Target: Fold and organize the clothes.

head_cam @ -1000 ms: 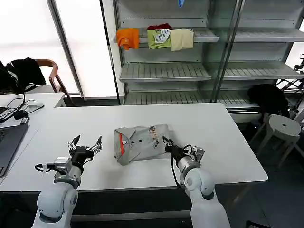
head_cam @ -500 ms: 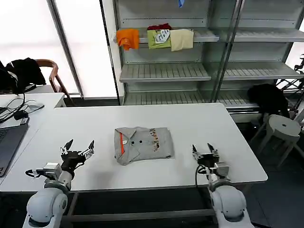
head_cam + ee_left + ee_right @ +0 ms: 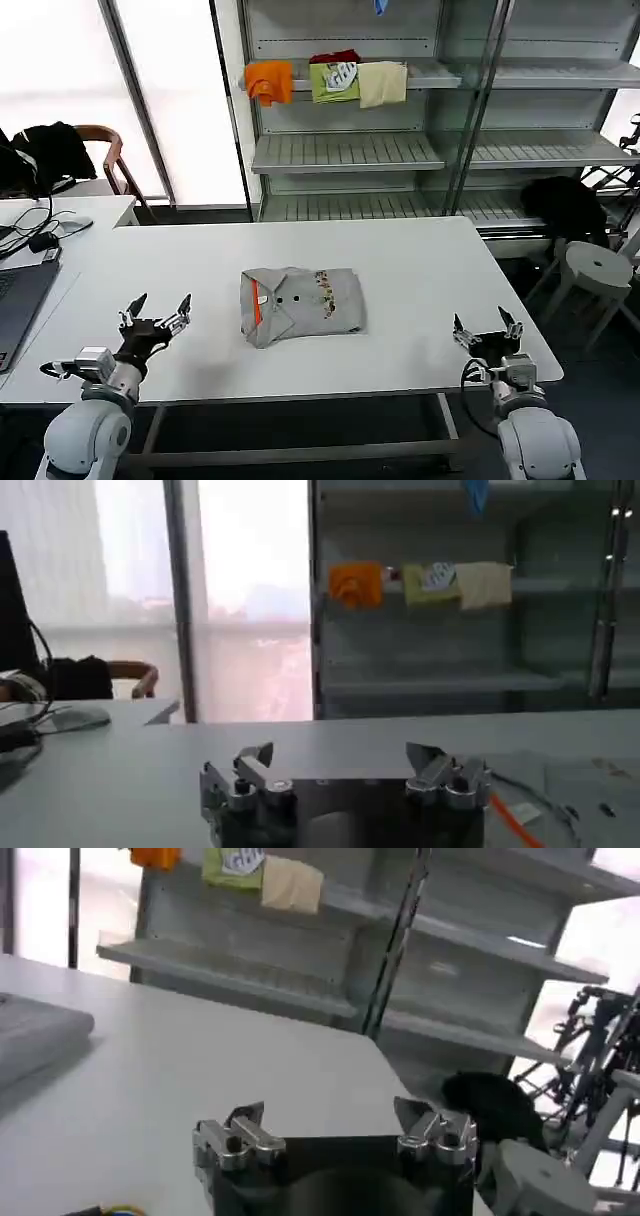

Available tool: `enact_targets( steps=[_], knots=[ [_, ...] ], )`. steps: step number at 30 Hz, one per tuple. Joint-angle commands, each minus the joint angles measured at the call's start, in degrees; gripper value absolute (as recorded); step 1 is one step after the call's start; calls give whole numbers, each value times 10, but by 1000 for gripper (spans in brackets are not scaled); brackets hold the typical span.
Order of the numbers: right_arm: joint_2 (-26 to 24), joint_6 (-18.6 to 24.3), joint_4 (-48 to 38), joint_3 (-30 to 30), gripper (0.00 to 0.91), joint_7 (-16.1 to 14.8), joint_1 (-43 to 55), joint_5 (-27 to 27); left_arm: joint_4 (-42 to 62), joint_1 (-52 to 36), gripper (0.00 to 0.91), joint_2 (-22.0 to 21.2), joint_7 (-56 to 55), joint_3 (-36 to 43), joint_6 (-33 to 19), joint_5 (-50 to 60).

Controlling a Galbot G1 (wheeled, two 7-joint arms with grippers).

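Note:
A light grey shirt point(image 3: 300, 303) lies folded into a neat rectangle in the middle of the white table point(image 3: 420, 260), its orange-red neck stripe and buttons facing up and the multicoloured print to the right. An edge of the shirt point(image 3: 585, 805) shows in the left wrist view, and a corner of the shirt point(image 3: 35, 1038) in the right wrist view. My left gripper point(image 3: 155, 312) hovers open near the table's front left, well clear of the shirt. At the front right corner my right gripper point(image 3: 486, 327) is open too, holding nothing. The left gripper point(image 3: 340, 760) and the right gripper point(image 3: 335, 1118) have bare table ahead of them.
Behind the table stand grey shelves point(image 3: 350, 150) with small orange, green and cream garments point(image 3: 330, 80) on top. A chair with a black garment point(image 3: 50, 150) and a side desk with a laptop point(image 3: 20, 290) are on the left. A white stool point(image 3: 595, 265) stands on the right.
My right gripper let go of the shirt's right edge and drew back to the front right corner. The left gripper drifted left. The shirt now lies flat and folded.

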Motion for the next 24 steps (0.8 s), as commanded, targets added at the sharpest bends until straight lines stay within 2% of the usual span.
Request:
enact_targets(
  steps=[1, 24],
  knots=[
    [-23, 4, 43, 34, 907, -35, -19, 23, 4, 20, 907, -14, -27, 10, -21, -34],
    [-32, 4, 43, 49, 907, -33, -36, 59, 25, 31, 907, -28, -18, 23, -52, -34]
  ],
)
